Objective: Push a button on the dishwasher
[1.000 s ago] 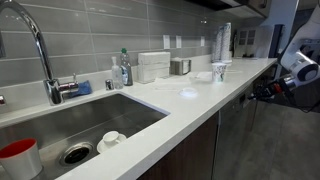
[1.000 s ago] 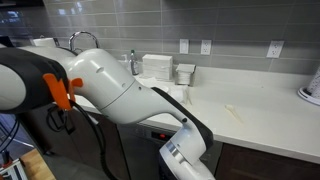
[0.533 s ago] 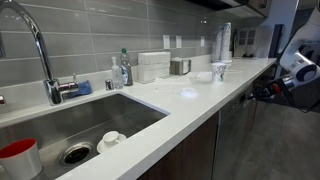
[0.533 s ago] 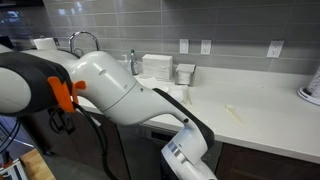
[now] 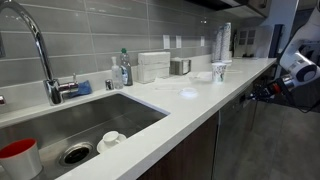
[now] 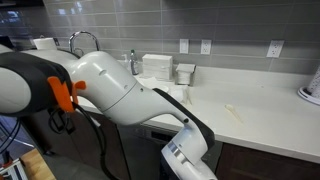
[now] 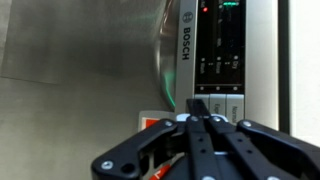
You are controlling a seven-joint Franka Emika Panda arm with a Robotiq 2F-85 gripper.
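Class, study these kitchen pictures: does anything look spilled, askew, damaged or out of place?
Nothing looks damaged or askew. A white cup and a red cup sit down in the sink rather than on the counter. A pale patch on the counter could be a lid or a dish; the pictures cannot settle which.

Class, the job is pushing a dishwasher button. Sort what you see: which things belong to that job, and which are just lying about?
Belongs to the job: dishwasher, its control strip, pincer.

Just lying about: red cup and white cup in the sink, soap bottle, faucet.
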